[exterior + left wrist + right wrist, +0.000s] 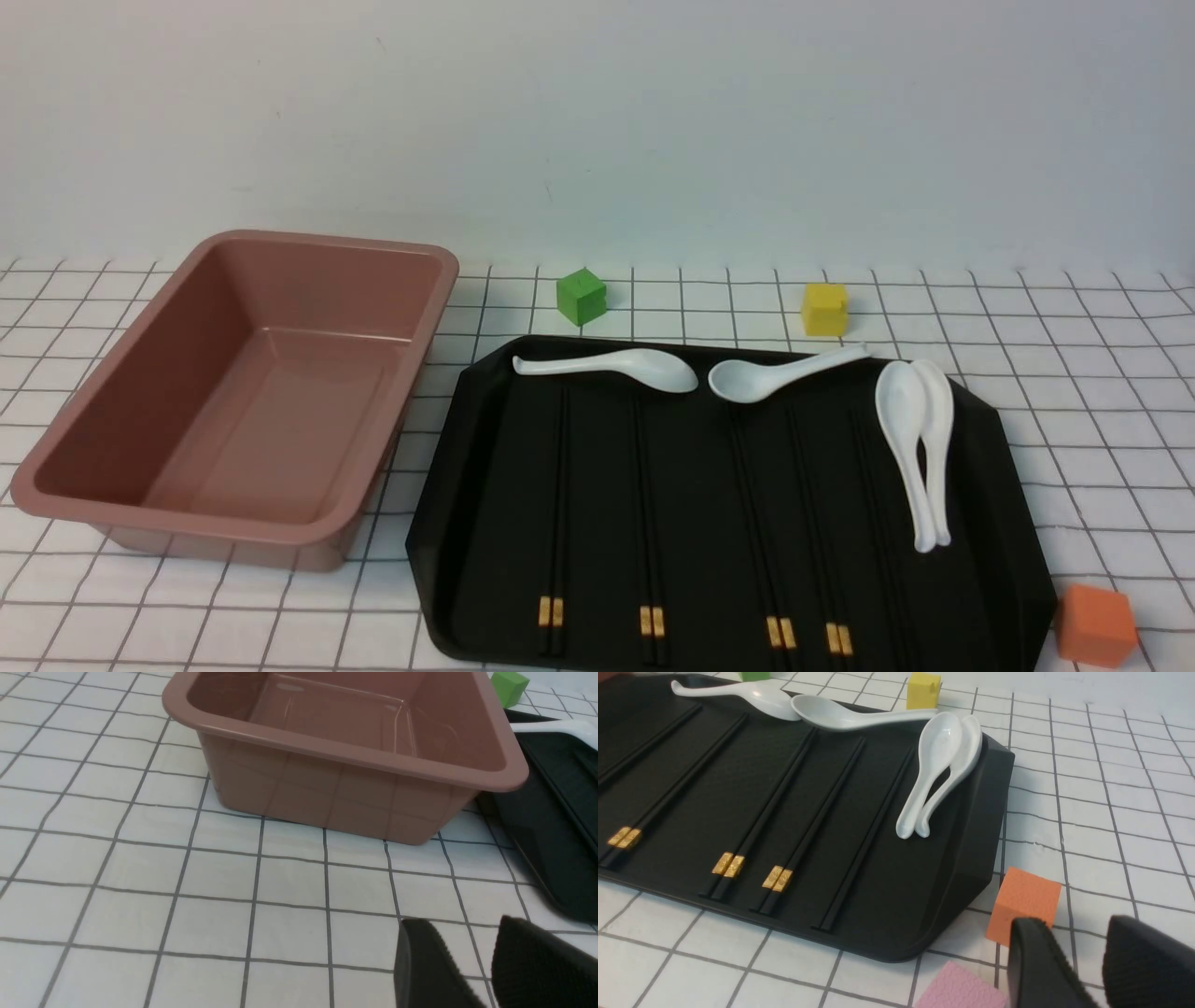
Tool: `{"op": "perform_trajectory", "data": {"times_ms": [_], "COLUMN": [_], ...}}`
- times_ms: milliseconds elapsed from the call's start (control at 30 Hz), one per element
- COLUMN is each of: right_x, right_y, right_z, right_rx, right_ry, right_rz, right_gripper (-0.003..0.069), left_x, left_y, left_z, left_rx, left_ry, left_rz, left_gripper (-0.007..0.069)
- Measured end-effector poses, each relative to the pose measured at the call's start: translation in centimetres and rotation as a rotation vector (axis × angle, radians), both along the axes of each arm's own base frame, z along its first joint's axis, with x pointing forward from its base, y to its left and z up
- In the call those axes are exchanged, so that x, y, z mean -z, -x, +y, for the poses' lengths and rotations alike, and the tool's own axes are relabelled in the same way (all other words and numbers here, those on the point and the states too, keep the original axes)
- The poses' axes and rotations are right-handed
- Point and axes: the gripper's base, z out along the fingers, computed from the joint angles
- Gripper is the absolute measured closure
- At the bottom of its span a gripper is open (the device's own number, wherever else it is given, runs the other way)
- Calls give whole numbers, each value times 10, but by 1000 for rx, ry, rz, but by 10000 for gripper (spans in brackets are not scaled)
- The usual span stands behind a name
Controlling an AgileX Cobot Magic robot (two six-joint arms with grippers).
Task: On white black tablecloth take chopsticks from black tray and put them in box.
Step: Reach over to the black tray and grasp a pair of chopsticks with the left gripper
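Several pairs of black chopsticks [557,504] with gold bands lie side by side on the black tray [1008,485] at centre right of the tablecloth [1102,373]. The pinkish-brown box [187,527] stands empty to the tray's left. Neither gripper shows in the front view. My left gripper [462,924] is open and empty, low over the cloth on the near side of the box [336,793], with the tray's edge [556,826] beside it. My right gripper [1071,924] is open and empty over the cloth off the tray's [971,826] near right corner, apart from the chopsticks [784,798].
White spoons [607,367] [775,373] [920,448] lie along the tray's far and right parts. A green cube [581,297] and a yellow cube [825,309] sit behind the tray. An orange cube [1097,623] and a pink block [957,989] sit by my right gripper.
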Motion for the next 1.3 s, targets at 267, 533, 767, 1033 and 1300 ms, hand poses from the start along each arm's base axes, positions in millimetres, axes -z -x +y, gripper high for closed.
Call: {"op": "perform_trajectory", "data": {"times_ms": [267,533,767,1033,1300], "right_x": [0,0,0,0,0], "right_y": [0,0,0,0,0], "right_z": [0,0,0,0,0], "right_rx": [0,0,0,0,0], "right_ry": [0,0,0,0,0], "right_rz": [0,0,0,0,0], "right_gripper": [419,419,419,419,419], "left_x": [0,0,-2,-17,-48], "left_y": [0,0,1,2,3], "left_z": [0,0,-10,-25,-20], "left_rx": [0,0,-51,-146,-52], "left_ry": [0,0,518,1576,1459], "left_rz": [0,0,52,202,18], "left_gripper": [386,386,386,386,392]}}
